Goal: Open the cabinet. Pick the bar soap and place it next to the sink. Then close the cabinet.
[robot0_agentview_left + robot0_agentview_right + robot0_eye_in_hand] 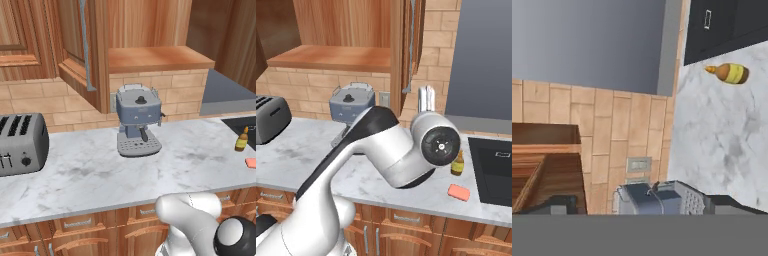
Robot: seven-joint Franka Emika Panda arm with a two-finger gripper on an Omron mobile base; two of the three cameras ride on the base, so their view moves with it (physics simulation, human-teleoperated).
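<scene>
Pincer: the gripper (644,204) has its two dark tips set wide apart with nothing between them. The hand view is rolled, so the wall runs along the left and the counter along the right.
Bar soap: the small pinkish-red bar soap (459,192) lies flat on the white marble counter (381,185). It is on the same side of the pincer as the sink.
Soap's long axis: it runs roughly along the counter's front edge, with one short end turned toward the sink.
Sink: the dark sink (491,170) is sunk in the marble. A strip of bare marble separates its dark rim from the soap.
Amber bottle: the amber bottle (729,73) appears up and to the right of the pincer tips, just beside the sink. It stands farther back on the counter than the soap, and the two are apart.
Cabinet: the cabinet (155,57) is open. Its door (82,45) swings out over the counter, with the silver bar handle facing outward.
Coffee machine: the coffee machine (657,197) is off to one side of the pincer, under the open cabinet.
Toaster: the toaster (20,145) is well away from the pincer, beyond the coffee machine.
Edges: the soap is near the counter's front edge.
Open room: bare marble stretches between the coffee machine and the bottle.
</scene>
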